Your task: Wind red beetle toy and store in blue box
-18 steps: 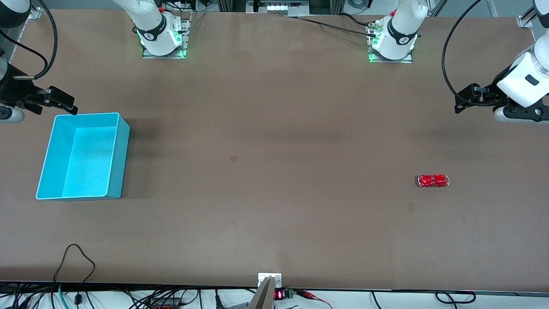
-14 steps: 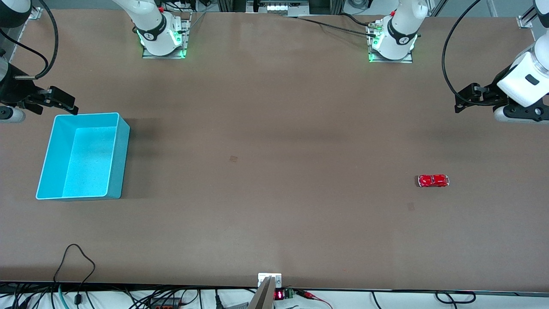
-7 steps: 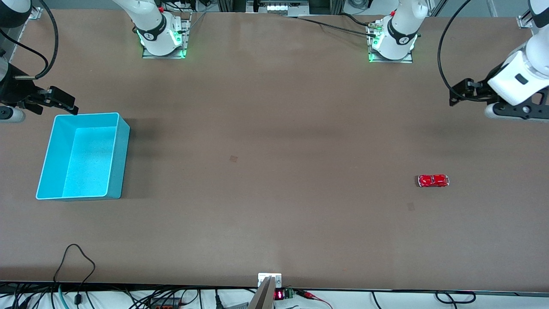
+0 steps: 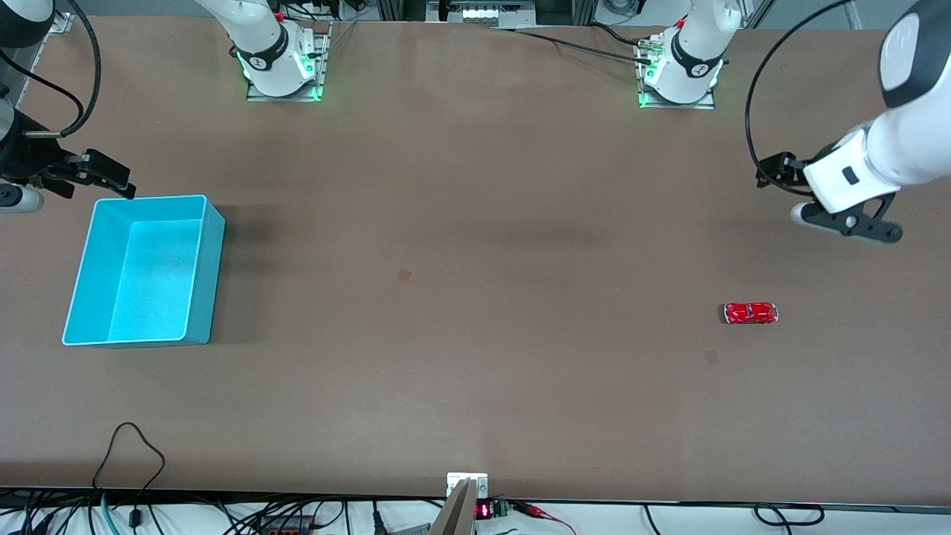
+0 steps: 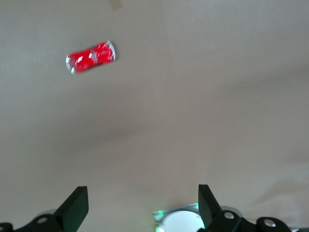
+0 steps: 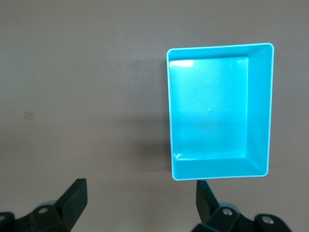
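The red beetle toy [image 4: 751, 313] lies alone on the brown table toward the left arm's end; it also shows in the left wrist view [image 5: 91, 56]. My left gripper [image 4: 773, 177] hangs open and empty in the air over bare table, apart from the toy; its jaws stand wide in its wrist view [image 5: 143, 208]. The blue box [image 4: 145, 269] stands open and empty at the right arm's end, and shows in the right wrist view [image 6: 219, 111]. My right gripper [image 4: 104, 178] waits open and empty by the box's corner nearest the bases [image 6: 140, 205].
The two arm bases [image 4: 278, 63] [image 4: 680, 70] stand along the table's edge farthest from the front camera. Cables [image 4: 134, 453] and a small mount [image 4: 466, 487] lie at the table edge nearest the front camera. A black cable [image 4: 758, 111] loops from the left arm.
The left arm has swung its wrist down and toward the table's middle, bringing the left gripper closer to the toy. The right arm, the toy and the box have not moved.
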`<state>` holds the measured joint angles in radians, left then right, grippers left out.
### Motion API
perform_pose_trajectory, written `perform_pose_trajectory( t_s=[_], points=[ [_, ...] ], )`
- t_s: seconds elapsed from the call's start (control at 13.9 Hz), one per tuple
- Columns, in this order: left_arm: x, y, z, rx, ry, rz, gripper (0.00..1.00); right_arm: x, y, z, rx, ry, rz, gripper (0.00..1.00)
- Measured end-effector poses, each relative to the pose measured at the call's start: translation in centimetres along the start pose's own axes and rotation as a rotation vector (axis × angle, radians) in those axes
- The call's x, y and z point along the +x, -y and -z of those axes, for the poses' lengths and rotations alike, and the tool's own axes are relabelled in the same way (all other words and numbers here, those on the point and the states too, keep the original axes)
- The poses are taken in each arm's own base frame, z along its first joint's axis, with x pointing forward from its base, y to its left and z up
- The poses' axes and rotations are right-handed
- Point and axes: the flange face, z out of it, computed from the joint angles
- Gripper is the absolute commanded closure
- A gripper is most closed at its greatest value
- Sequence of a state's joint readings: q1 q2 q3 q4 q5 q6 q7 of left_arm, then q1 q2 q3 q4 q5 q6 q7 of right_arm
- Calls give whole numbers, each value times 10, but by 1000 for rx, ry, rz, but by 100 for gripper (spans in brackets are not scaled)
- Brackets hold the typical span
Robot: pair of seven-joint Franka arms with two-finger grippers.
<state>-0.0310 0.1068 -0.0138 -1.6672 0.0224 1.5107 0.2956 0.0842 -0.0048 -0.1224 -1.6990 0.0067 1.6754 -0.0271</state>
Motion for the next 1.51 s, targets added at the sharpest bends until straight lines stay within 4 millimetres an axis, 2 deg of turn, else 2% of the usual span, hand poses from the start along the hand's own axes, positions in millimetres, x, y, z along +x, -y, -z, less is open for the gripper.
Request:
perform_pose_trajectory(
  t_s=[0.5, 0.79, 0.93, 1.08, 1.36, 1.51],
  points=[
    [46, 83, -63, 72, -75, -580, 0, 0, 0, 0, 0, 0, 0, 0],
    [80, 111, -124, 180, -111, -940, 0, 0, 0, 0, 0, -2, 0, 0],
    [93, 119, -158, 188, -105, -1060, 0, 0, 0, 1, 0, -3, 0, 0],
    [100, 119, -187, 174, -92, -1108, 0, 0, 0, 1, 0, -3, 0, 0],
    [97, 113, -241, 246, -147, -1155, 0, 0, 0, 0, 0, -2, 0, 0],
    [90, 116, -261, 256, -153, -1186, 0, 1, 0, -1, 0, -1, 0, 0]
  ],
)
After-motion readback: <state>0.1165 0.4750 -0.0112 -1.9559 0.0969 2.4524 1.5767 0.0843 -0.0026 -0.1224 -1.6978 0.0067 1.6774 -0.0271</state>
